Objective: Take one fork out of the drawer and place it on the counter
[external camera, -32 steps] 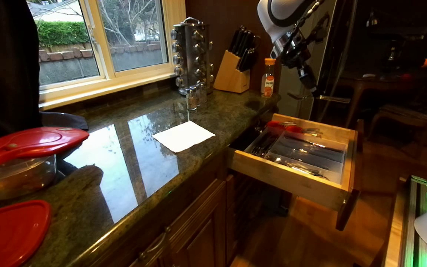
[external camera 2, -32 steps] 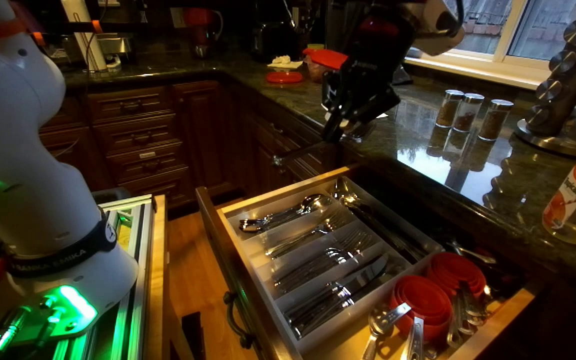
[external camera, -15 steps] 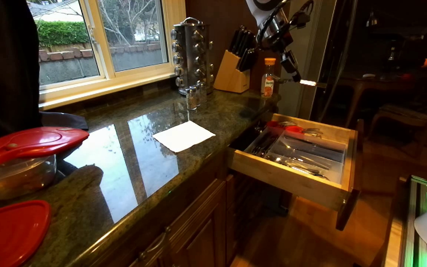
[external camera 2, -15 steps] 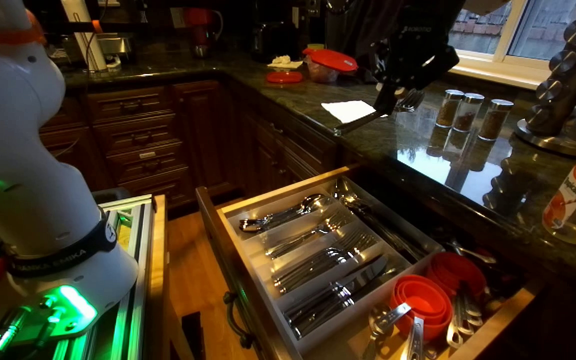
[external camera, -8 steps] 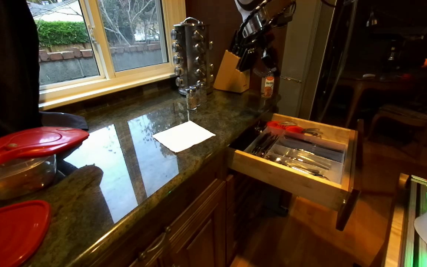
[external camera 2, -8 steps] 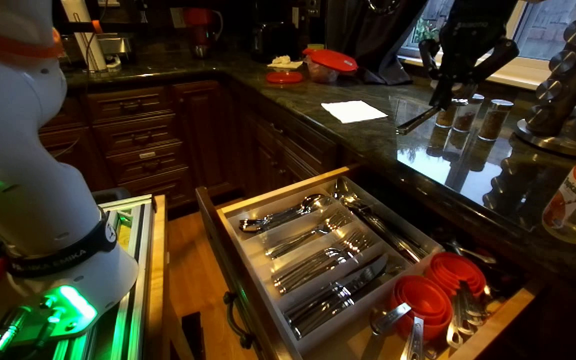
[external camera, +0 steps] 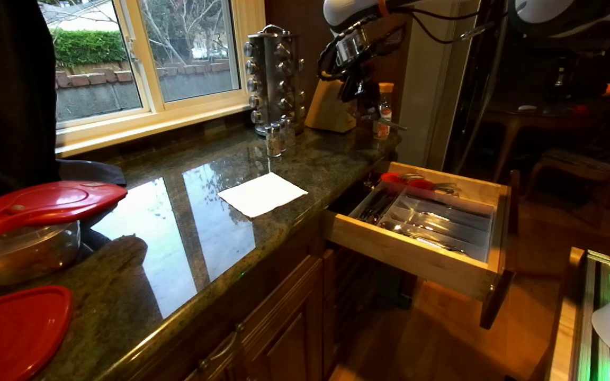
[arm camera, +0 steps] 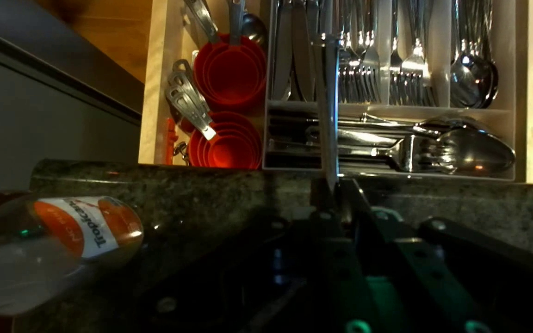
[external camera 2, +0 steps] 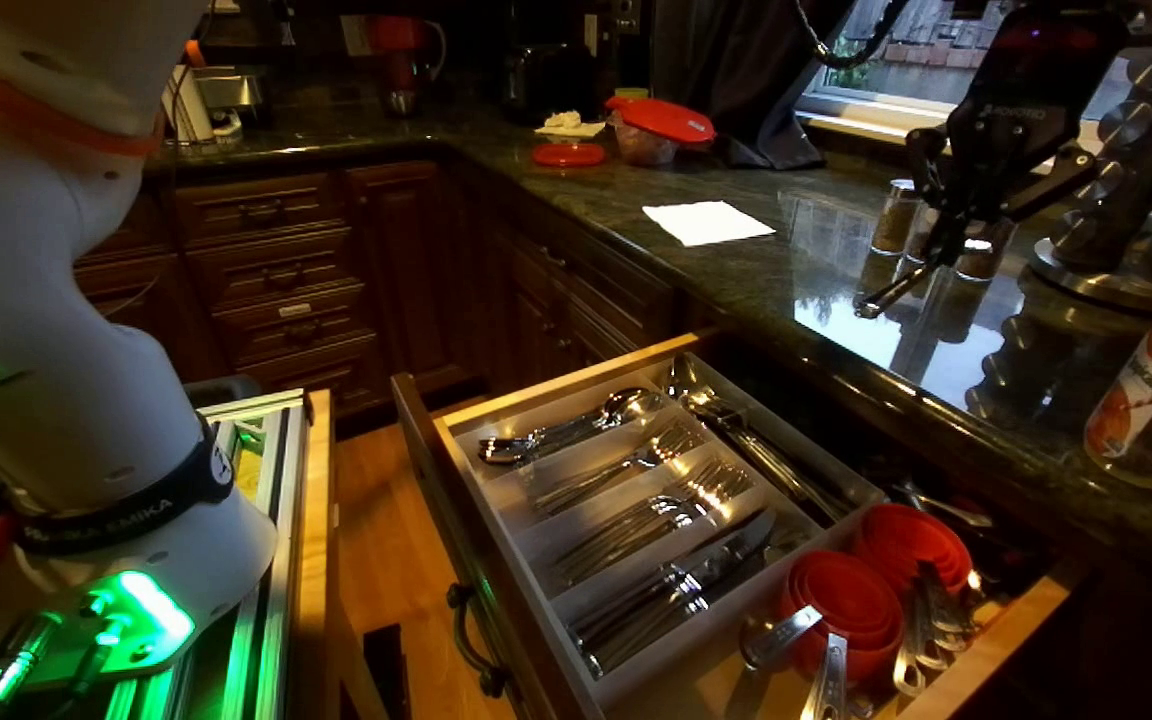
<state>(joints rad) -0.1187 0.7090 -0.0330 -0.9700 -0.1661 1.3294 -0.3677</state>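
Observation:
My gripper is shut on a metal fork, whose handle points out toward the drawer in the wrist view. The handle also shows in both exterior views; the tines are hidden behind the fingers or too dark to tell. The gripper is above the dark polished counter, in front of the spice jars. The drawer is pulled open. Its tray holds forks in two compartments, beside knives and spoons.
A juice bottle stands on the counter close to the gripper. Small spice jars, a spice rack and a knife block stand toward the back. A white paper lies on the counter. Red measuring cups sit in the drawer.
My gripper has carried the fork from above the drawer to over the counter, toward the spice jars. In the last half second it has also come lower. The drawer has not moved.

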